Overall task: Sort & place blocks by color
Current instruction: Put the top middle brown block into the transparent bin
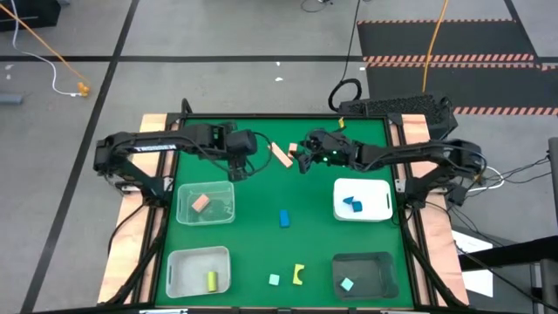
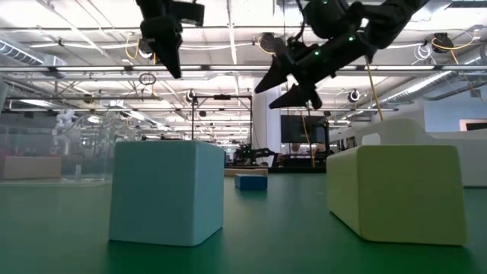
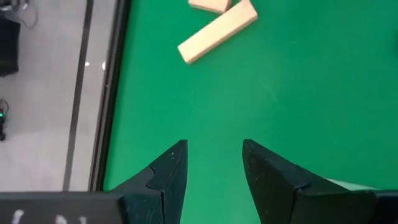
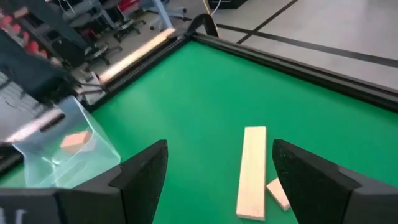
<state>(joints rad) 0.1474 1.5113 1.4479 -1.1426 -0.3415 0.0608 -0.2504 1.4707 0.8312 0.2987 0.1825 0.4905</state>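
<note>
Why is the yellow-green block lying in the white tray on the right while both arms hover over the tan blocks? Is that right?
Not quite. The white tray holds blue blocks; the yellow-green block lies in the near-left tray, as the high view shows. The left gripper and right gripper hover by the tan blocks.

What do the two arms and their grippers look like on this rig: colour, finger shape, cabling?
Both arms are dark, near black, built of jointed segments. The left gripper ends in two matte black wedge-shaped fingers with a straight inner edge. The right gripper has the same broad tapering fingers. Small green lights glow on the right arm's wrist, and dark cables trail off the table's right side.
</note>
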